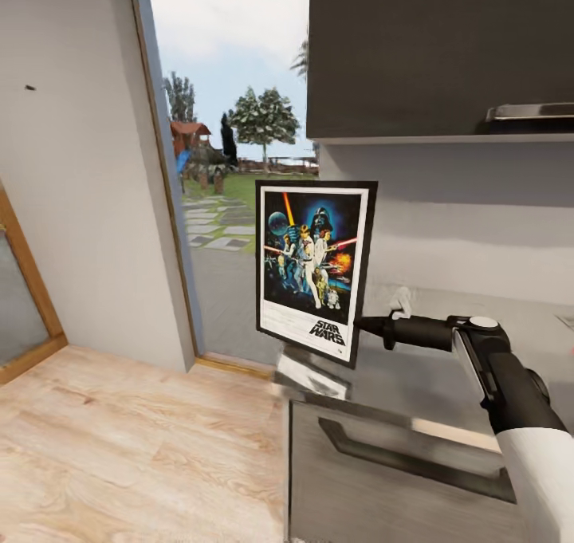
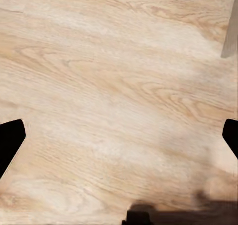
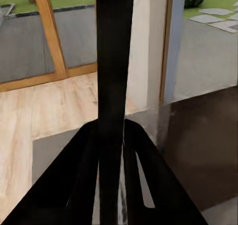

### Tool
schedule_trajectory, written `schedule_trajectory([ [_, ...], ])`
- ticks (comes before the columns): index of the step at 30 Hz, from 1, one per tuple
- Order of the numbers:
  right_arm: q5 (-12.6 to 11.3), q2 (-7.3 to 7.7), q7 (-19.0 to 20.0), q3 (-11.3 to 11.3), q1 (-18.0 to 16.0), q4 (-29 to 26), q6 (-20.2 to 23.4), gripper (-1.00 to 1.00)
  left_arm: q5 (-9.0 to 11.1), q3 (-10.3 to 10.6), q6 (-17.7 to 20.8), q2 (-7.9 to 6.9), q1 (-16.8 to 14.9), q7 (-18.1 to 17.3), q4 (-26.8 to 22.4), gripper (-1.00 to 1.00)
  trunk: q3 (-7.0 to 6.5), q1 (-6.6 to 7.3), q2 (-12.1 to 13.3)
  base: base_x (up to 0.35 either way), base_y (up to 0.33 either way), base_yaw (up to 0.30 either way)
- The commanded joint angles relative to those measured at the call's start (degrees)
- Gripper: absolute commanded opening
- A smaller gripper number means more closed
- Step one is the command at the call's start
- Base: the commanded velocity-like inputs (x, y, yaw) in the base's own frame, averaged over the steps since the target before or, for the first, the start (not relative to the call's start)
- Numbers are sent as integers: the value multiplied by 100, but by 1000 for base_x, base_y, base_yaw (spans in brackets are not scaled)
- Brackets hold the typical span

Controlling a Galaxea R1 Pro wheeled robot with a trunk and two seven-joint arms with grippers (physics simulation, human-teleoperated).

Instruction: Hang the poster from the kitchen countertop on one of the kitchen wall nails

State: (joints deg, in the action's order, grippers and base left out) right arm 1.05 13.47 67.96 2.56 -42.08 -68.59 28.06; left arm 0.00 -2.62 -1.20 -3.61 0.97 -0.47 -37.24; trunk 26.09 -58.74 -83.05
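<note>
The poster [image 1: 315, 268] hangs upright and slightly tilted, clear of the left end of the glossy grey kitchen countertop [image 1: 430, 387]. Its Star Wars artwork faces me. My right gripper [image 1: 360, 325] is shut on the poster's lower right edge, reaching in from the right. In the right wrist view the poster [image 3: 113, 61] is edge-on, a black vertical band pinched between the two fingers [image 3: 79, 175]. One wall nail [image 1: 29, 88] is a dark dot high on the light-grey wall, far left of the poster. My left gripper [image 2: 119, 140] is open over the wooden floor, holding nothing.
A dark upper cabinet [image 1: 438, 49] with a metal handle [image 1: 530, 112] hangs above the counter. Below it is a cabinet front with a long handle [image 1: 414, 455]. A glass opening [image 1: 231, 176] onto the garden separates counter and nail wall. Wooden floor [image 1: 135, 447] spreads at the left.
</note>
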Motion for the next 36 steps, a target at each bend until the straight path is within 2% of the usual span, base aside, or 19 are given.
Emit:
schedule_trajectory([
  [1, 5, -2, 34, 7, -4, -5, 60, -100, 0, -13, -12, 1, 0, -5, -3, 100, 5, 1, -3, -107, 282, 290],
  [21, 27, -8, 33, -10, -5, -3, 59, -100, 0, -29, -12, 1, 0, -6, -3, 100, 5, 1, -3, -140, 283, 290],
  [29, 35, -158, 20, -17, -3, 19, 43, -100, 0, -34, -13, 1, 0, -6, -3, 100, 5, 1, -3, -150, 283, 290],
  [33, 41, -212, -8, -285, -3, 30, 35, -100, 0, -36, -12, 1, 0, -6, 3, 100, 5, 1, -3, -150, 283, 290],
  [36, 40, -215, -15, -341, -3, 37, 33, -100, 0, -36, -12, 1, 0, -6, 5, 100, 5, 1, -3, -150, 283, 272],
])
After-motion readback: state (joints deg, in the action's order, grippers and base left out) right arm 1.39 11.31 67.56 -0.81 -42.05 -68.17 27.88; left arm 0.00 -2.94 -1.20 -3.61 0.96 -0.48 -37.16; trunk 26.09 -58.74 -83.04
